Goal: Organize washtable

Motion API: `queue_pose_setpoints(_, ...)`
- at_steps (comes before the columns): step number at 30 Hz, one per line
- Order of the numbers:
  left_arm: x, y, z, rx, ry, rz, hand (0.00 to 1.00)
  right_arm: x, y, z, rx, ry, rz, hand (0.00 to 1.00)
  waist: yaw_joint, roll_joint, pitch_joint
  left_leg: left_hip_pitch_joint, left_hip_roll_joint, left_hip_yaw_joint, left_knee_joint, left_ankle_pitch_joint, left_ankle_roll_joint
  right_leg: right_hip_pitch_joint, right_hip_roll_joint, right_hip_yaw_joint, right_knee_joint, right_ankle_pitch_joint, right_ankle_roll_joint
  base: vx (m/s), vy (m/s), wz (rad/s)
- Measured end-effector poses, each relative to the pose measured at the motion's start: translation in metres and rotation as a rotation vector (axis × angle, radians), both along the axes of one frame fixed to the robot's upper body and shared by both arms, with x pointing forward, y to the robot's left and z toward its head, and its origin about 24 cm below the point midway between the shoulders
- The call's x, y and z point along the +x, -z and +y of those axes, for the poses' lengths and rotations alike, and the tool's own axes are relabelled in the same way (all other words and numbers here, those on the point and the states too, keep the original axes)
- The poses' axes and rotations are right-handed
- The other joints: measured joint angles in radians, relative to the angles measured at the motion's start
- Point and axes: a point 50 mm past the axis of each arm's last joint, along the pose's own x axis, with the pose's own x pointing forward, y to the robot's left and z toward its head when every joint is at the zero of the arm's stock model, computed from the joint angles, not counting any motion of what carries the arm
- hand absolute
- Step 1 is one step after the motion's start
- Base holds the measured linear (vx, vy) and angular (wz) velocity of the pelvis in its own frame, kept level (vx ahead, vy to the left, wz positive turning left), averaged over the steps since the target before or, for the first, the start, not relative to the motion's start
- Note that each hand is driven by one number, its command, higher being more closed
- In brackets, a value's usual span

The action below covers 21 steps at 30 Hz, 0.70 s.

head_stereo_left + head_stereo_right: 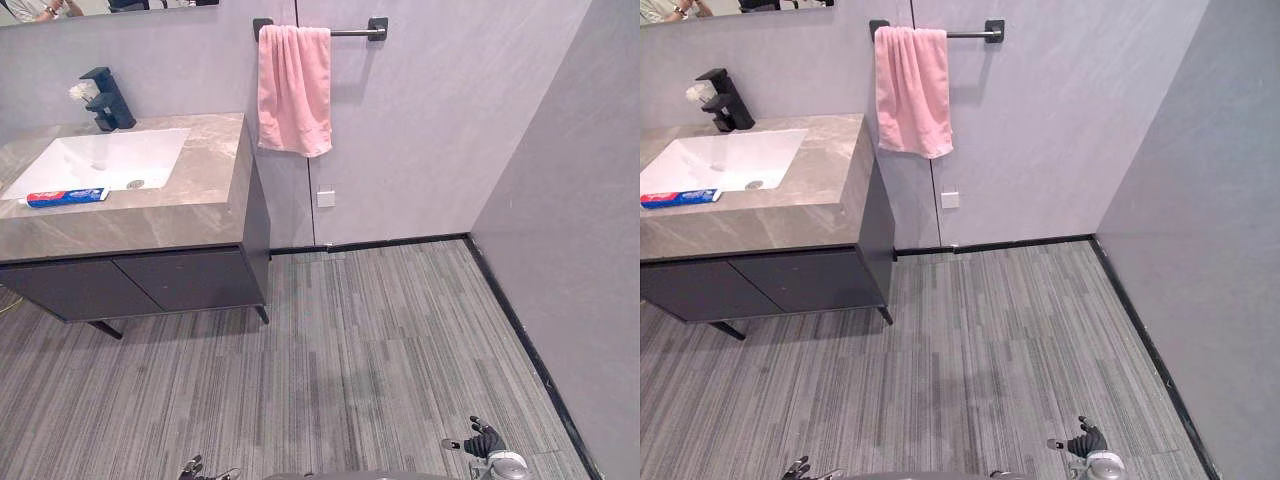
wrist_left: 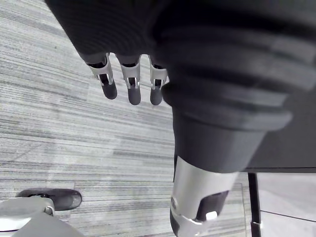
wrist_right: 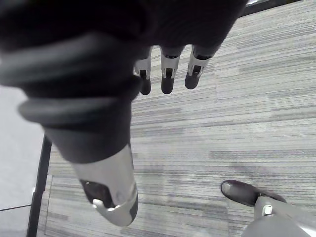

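The washtable [image 1: 190, 200] stands at the left, with a grey stone top and dark cabinet doors. A white sink [image 1: 110, 160] is set into it, behind which is a black faucet [image 1: 108, 98]. A red, white and blue toothpaste tube [image 1: 66, 196] lies across the sink's front rim. Something small and white [image 1: 82, 91] sits by the faucet. My left hand [image 2: 129, 84] hangs low over the floor, fingers relaxed and holding nothing. My right hand [image 3: 168, 74] hangs the same way at the lower right [image 1: 485, 442], far from the washtable.
A pink towel [image 1: 294, 88] hangs from a dark rail [image 1: 352, 33] on the back wall, right of the washtable. A white wall plate [image 1: 326, 198] sits below it. A grey wall [image 1: 580, 250] closes the right side. Striped grey flooring [image 1: 380, 340] lies between.
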Motion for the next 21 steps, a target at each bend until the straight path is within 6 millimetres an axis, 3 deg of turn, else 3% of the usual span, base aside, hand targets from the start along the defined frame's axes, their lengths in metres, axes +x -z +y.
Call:
queue_pose_setpoints(17,0.007,0.003,-0.013,-0.033,0.031,-0.01,0.0,0.0,0.003,0.01,0.069,0.094,-0.017,0.0,0.003,-0.008,0.001,-0.027,0.002,0.05,-0.004,-0.009,0.004,-0.043,0.005,0.048,-0.011,0.01,0.007,-0.02,-0.017,-0.08)
queue_pose_setpoints(21,0.009,0.003,-0.016,-0.041,0.033,-0.014,0.0,0.001,0.005,0.014,0.084,0.103,-0.017,0.0,0.005,-0.013,0.002,-0.097,0.01,0.083,0.082,-0.067,0.017,-0.11,0.005,0.082,0.04,-0.015,0.019,0.02,0.002,-0.28)
